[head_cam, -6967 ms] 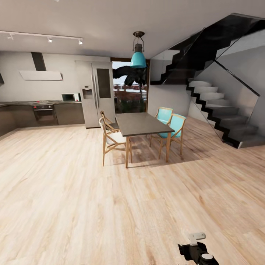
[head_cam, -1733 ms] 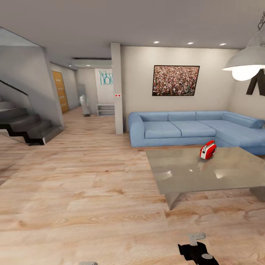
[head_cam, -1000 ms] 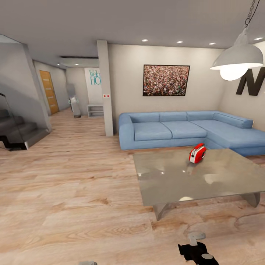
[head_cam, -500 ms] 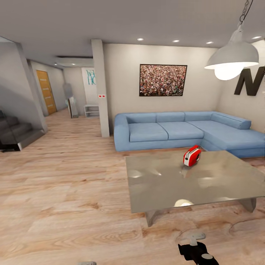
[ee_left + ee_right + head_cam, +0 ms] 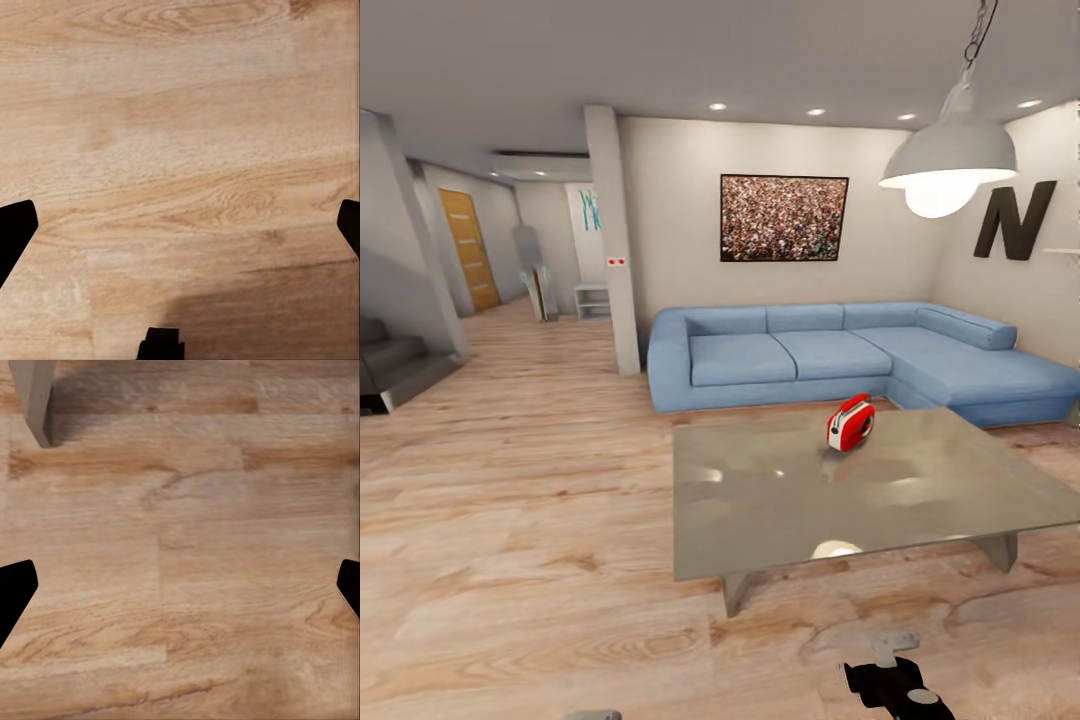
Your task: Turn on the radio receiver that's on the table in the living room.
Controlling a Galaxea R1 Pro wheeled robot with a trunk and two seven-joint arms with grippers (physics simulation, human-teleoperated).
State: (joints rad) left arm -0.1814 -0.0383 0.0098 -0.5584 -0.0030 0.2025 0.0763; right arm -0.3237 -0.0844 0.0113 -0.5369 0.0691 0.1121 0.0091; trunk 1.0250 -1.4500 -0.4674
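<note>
The red radio receiver (image 5: 850, 424) stands on the far middle of the low glossy grey table (image 5: 760, 500), turned partly side-on, in the living room ahead of me. My right arm (image 5: 895, 685) hangs low at the near edge of the head view, well short of the table. Over bare wood floor, my right gripper (image 5: 180, 589) is open, its dark fingertips (image 5: 15, 592) far apart, and a table leg (image 5: 34, 397) is near. My left gripper (image 5: 180, 229) is open too, above the floor, holding nothing.
A light-blue corner sofa (image 5: 790, 355) runs behind and to the right of the table, under a framed crowd picture (image 5: 784, 218). A white pendant lamp (image 5: 950, 160) hangs at upper right. A pillar (image 5: 612, 240) and stairs (image 5: 390, 365) stand to the left, with open wood floor (image 5: 510, 520) between.
The camera has turned from the dining area to the living room and moved closer; table and radio now sit further left and nearer in view. Both grippers look unchanged.
</note>
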